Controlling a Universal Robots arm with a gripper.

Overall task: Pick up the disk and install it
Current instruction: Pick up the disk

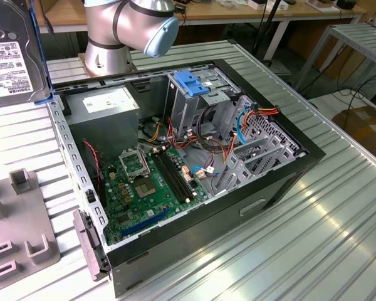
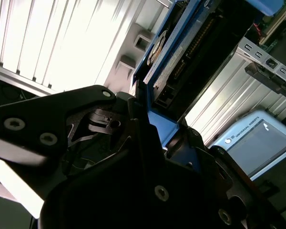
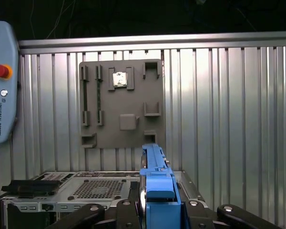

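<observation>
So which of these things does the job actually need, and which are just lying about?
In the job:
disk, clamped in the gripper
open computer case

Lying about:
grey holder plate
control tablet
cardboard box

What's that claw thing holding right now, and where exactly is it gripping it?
The claw is shut on the disk, a hard drive. It clamps the drive's blue carrier at one end, from both sides.
</observation>
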